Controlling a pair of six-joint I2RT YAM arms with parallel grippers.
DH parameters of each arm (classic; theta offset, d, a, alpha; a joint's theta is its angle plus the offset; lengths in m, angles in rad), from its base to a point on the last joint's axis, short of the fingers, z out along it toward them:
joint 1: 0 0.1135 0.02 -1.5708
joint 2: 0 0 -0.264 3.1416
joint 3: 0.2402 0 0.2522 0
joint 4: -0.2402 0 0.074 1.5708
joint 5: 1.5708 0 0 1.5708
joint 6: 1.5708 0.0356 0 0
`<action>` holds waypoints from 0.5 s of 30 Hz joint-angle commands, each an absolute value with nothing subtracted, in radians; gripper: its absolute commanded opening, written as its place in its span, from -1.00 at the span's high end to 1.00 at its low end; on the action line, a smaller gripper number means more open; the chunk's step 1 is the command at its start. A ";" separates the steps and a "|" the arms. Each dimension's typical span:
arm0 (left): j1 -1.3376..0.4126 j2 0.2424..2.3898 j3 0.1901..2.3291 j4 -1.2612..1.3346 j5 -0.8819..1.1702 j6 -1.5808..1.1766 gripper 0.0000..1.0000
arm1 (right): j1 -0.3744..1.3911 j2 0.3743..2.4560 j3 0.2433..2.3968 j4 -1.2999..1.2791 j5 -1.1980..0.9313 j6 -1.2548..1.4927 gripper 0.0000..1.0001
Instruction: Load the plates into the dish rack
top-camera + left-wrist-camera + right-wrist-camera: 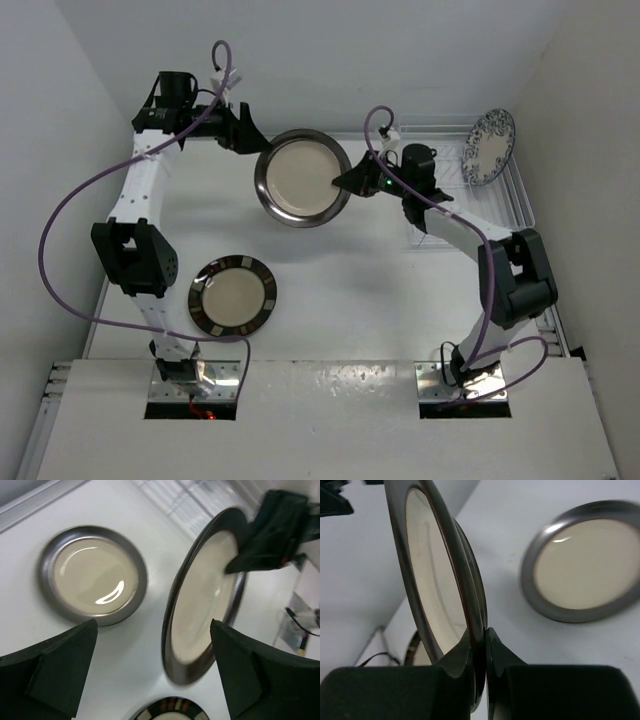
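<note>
**So far, one plate is standing racked and three are waiting**

Only the white-and-blue floral plate [490, 146] is standing on edge in the white wire dish rack [515, 190] at far right. The right gripper [352, 181] is pinching the rim of a glossy cream plate [435, 580] with a grey metallic rim, holding it tilted above its twin [93, 575], which is lying flat on the table [350, 290]. The striped-rim plate [233, 295] is lying near left. The left gripper [248, 140] is gaping wide, holding nothing.

The right gripper [347, 181] pinched the right rim of the raised plate [298, 178], its arm bent; the left gripper [250, 140] hung spread wide just left of it.
</note>
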State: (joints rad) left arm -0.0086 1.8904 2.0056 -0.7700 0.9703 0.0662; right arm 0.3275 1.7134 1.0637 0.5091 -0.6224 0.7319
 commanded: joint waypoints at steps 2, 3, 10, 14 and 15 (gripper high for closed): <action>0.038 1.882 2.080 -0.744 0.716 0.037 -1.00 | 0.223 1.526 1.213 0.360 -0.398 0.545 1.00; 0.061 1.882 2.089 -0.744 0.677 0.028 -1.00 | 0.206 1.510 1.279 0.297 -0.368 0.520 1.00; 0.172 1.873 2.066 -0.762 0.537 0.017 -1.00 | 0.006 1.499 1.486 0.075 -0.025 0.266 1.00; 0.206 1.864 2.002 -0.762 0.546 0.026 -1.00 | -0.081 1.565 1.632 -0.034 0.158 0.049 1.00; 0.215 1.864 1.993 -0.762 0.546 0.026 -1.00 | -0.095 1.571 1.638 -0.026 0.208 0.020 1.00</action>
